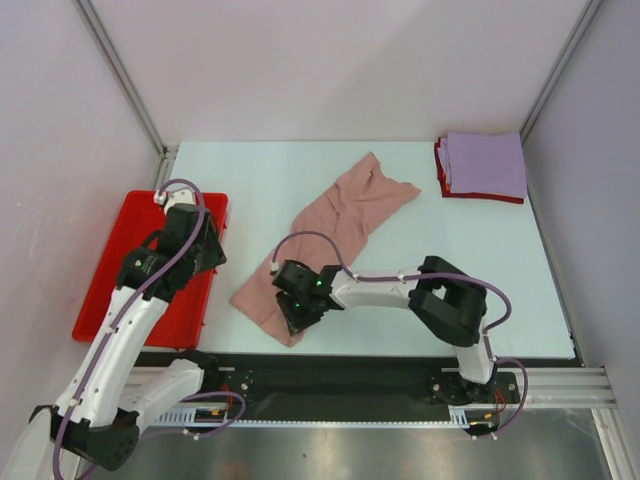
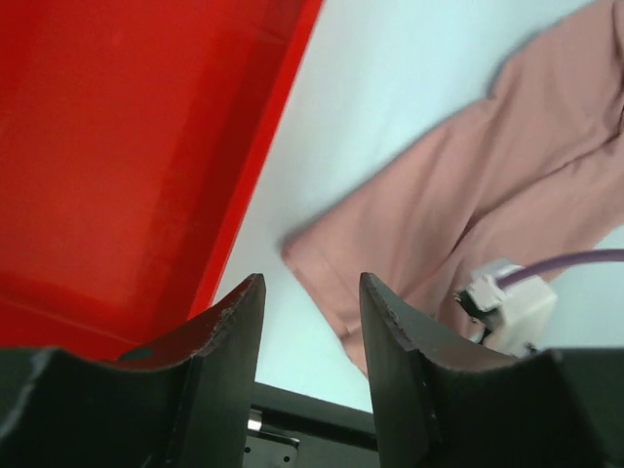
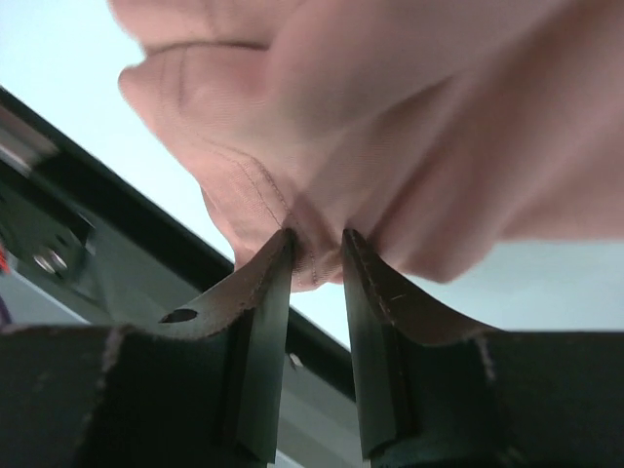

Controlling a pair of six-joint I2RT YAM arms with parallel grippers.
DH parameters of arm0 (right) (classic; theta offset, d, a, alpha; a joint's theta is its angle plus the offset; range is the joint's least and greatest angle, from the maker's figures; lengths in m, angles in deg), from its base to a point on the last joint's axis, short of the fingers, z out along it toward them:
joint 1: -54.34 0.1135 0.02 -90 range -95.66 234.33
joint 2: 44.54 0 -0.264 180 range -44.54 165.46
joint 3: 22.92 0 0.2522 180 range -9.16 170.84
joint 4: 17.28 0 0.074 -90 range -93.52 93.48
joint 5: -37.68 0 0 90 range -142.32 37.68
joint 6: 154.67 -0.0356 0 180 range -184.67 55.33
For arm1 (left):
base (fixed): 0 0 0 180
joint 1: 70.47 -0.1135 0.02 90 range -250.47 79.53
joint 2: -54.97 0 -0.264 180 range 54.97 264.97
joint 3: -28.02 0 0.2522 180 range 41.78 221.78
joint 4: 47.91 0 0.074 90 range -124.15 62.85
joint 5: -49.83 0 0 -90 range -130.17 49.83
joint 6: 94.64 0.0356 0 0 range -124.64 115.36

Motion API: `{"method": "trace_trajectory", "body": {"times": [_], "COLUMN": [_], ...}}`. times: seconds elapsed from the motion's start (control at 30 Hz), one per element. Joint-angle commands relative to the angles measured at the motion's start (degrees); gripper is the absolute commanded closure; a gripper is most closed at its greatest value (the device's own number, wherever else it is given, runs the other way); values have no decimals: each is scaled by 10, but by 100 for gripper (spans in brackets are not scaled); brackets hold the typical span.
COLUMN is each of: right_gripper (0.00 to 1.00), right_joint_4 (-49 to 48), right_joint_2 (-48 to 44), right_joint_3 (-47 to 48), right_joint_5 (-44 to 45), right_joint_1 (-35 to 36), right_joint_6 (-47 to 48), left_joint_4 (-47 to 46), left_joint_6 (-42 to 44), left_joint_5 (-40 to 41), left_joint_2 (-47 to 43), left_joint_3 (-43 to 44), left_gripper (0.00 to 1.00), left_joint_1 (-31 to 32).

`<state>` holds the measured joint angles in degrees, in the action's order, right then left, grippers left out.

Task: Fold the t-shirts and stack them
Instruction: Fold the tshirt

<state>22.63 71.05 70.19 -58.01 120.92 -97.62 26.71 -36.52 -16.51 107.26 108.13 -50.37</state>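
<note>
The pale table fills the work area. Across its middle the pink t-shirt lies unfolded and rumpled on a diagonal, one end towards the far right and the other close to the near edge, left of centre. No print shows on it from above. The red tray sits at the left, overhanging the table's side. In the far right corner the folded lavender t-shirt rests squarely on the folded red t-shirt, whose edges peep out beneath; that pile looks like the place where the pink one is meant to end up.

The right arm reaches leftwards along the near edge, so the right gripper meets the shirt's near end. Its jaws stand narrow, with the pink hem loose beneath the tips, not yet gripped. That looks like the lead-up to a pinch for spreading the cloth before folding.

The left gripper hangs over the tray's right rim with jaws parted and nothing between them, just left of the shirt's near corner, probably waiting to take it.
</note>
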Motion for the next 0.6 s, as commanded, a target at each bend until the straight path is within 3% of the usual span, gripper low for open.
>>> {"method": "trace_trajectory", "body": {"times": [0.0,0.13,0.27,0.4,0.57], "right_gripper": [66,64,56,46,32], "right_joint_4": [91,80,98,131,107], "right_joint_2": [-24,-67,-96,-152,-258], "right_joint_3": [-100,-135,-91,-74,-154], "right_joint_5": [28,29,25,-1,-76], "right_joint_1": [6,7,1,-16,-69], "right_joint_6": [2,3,5,-17,-61], "left_joint_4": [-54,-87,-102,-90,-89], "left_joint_6": [25,70,96,75,17], "left_joint_5": [-73,-139,-194,-192,-191], "left_joint_2": [14,57,123,158,203], "left_joint_3": [-28,-44,-67,-104,-176], "left_gripper": [50,42,38,34,34], "left_joint_1": [4,4,3,2,-3]}}
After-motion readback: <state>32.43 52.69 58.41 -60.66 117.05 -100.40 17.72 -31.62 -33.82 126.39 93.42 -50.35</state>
